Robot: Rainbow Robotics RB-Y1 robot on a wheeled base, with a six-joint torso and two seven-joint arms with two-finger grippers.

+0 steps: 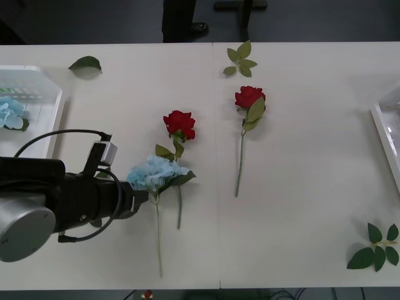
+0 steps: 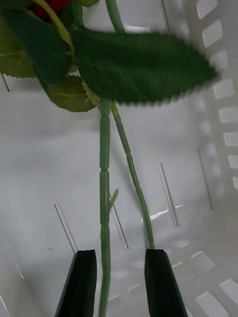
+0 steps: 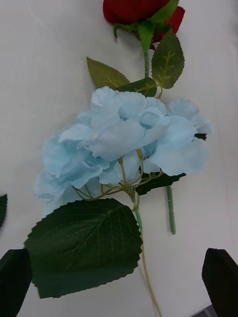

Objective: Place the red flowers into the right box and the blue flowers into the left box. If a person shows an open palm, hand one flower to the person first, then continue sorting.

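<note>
A blue flower (image 1: pixel 155 173) lies on the table beside a red flower (image 1: pixel 179 123), their stems side by side. My left gripper (image 1: pixel 141 199) is open just to that blue flower's left; in the left wrist view the bloom (image 3: pixel 124 143) lies ahead of the gripper (image 3: pixel 118 262), with its big leaf between the fingers. A second red flower (image 1: pixel 250 97) lies farther right. Another blue flower (image 1: pixel 9 113) rests in the left box (image 1: pixel 53 119). My right gripper (image 2: pixel 120 257) is open inside the right box (image 2: pixel 213 64), a green rose stem (image 2: pixel 104 198) running between its fingers.
Loose leaf sprigs lie at the table's far middle (image 1: pixel 240 60), far left (image 1: pixel 85 63) and near right (image 1: pixel 377 248). The right box's rim (image 1: pixel 386 128) shows at the right edge. A person's legs (image 1: pixel 180 19) stand beyond the far table edge.
</note>
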